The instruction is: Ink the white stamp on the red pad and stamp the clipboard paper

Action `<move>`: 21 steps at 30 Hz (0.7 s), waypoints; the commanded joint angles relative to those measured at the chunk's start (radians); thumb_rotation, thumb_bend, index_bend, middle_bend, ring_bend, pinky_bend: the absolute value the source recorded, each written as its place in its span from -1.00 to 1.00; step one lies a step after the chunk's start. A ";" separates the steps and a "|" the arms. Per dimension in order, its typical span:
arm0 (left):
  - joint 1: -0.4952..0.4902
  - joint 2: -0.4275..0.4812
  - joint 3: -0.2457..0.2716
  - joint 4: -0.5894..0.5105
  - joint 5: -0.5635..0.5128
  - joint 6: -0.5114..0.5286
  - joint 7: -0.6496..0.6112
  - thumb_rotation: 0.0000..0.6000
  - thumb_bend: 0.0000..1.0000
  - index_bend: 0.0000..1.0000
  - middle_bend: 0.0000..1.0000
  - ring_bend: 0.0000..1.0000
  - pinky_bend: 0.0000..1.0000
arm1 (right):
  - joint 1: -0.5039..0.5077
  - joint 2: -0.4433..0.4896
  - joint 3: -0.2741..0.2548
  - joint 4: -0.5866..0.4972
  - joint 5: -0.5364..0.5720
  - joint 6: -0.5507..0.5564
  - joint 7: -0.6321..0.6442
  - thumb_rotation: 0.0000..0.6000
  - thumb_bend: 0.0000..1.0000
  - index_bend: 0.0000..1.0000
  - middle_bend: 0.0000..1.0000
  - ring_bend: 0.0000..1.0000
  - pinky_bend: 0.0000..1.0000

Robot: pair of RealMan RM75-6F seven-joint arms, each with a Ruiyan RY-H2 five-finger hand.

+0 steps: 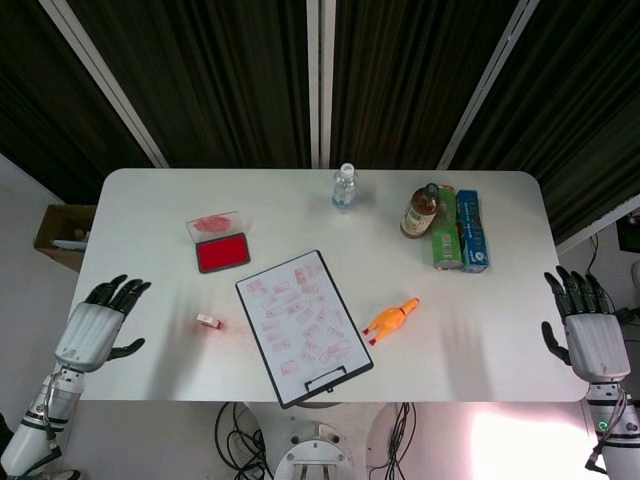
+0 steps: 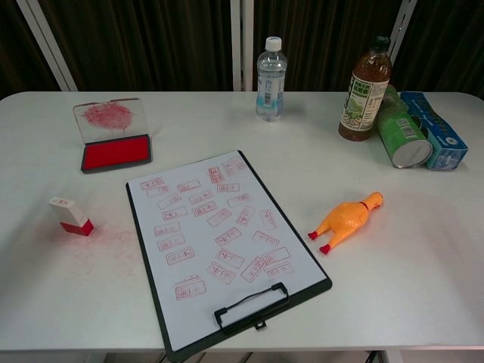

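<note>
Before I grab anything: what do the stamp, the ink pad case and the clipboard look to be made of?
White stamp: likely hard plastic, matte white body, red base. Red pad: dark case with clear, ink-smeared lid, probably plastic; pad surface looks matte, felt-like. Clipboard: thin rigid black board, material unclear, dark metal-looking clip, matte white paper.

White bench (image 2: 423,280), items as seen, both hands showing:
- small white stamp with red base (image 2: 70,215), upright on a red ink smear
- open red ink pad (image 2: 115,153), stained clear lid raised
- black clipboard with white paper (image 2: 219,242) covered in red stamp marks
- orange rubber chicken (image 2: 344,221), lying down
- clear water bottle (image 2: 271,80)
- brown tea bottle (image 2: 364,89)
- green can (image 2: 402,136), on its side
- blue box (image 2: 434,130)
</note>
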 commanded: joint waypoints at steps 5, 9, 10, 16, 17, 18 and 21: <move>-0.090 -0.077 0.002 0.030 -0.013 -0.146 0.037 1.00 -0.71 -0.59 -0.57 -0.74 -0.53 | -0.011 0.018 0.002 -0.008 0.000 0.018 0.007 1.00 -0.28 -1.00 -1.00 -1.00 -1.00; -0.117 -0.117 0.002 0.059 -0.032 -0.191 0.042 1.00 -0.67 -0.59 -0.55 -0.74 -0.53 | -0.015 0.028 0.007 -0.014 0.005 0.024 0.015 1.00 -0.28 -1.00 -1.00 -1.00 -1.00; -0.121 -0.129 0.002 0.071 -0.031 -0.193 0.044 1.00 -0.67 -0.59 -0.55 -0.74 -0.53 | -0.015 0.030 0.007 -0.014 0.006 0.025 0.016 1.00 -0.28 -1.00 -1.00 -1.00 -1.00; -0.147 -0.188 0.014 0.144 -0.026 -0.220 0.028 1.00 -0.62 -0.59 -0.53 -0.75 -0.53 | -0.015 0.032 0.010 -0.017 0.006 0.023 0.016 1.00 -0.28 -1.00 -1.00 -1.00 -1.00; -0.151 -0.195 0.016 0.152 -0.027 -0.224 0.022 1.00 -0.62 -0.58 -0.53 -0.75 -0.53 | -0.015 0.033 0.009 -0.020 0.006 0.022 0.016 1.00 -0.28 -1.00 -1.00 -1.00 -1.00; -0.154 -0.201 0.017 0.158 -0.027 -0.226 0.019 1.00 -0.62 -0.57 -0.51 -0.75 -0.53 | -0.014 0.034 0.009 -0.022 0.006 0.021 0.016 1.00 -0.27 -1.00 -1.00 -1.00 -1.00; -0.159 -0.222 0.016 0.174 -0.030 -0.222 0.012 1.00 -0.61 -0.54 -0.47 -0.75 -0.53 | -0.013 0.038 0.009 -0.030 0.007 0.016 0.020 1.00 -0.27 -1.00 -1.00 -1.00 -1.00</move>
